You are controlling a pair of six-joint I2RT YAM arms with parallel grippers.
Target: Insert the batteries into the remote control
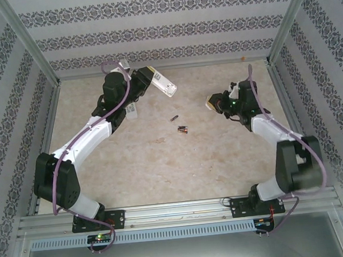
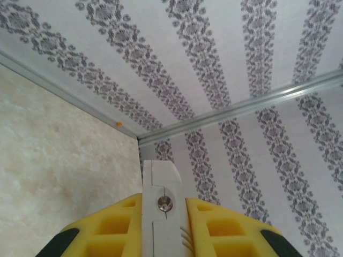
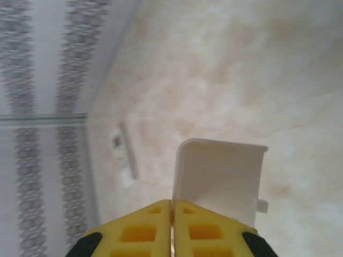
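1. Up at the back left, the left gripper is clamping narrowly on a white remote, holding it raised off the table.
2. Between the arms, the batteries are lying loose on the table, well apart from the remote.
3. Over to the right, the right gripper is pinching all but closed on the edge of a white cover.
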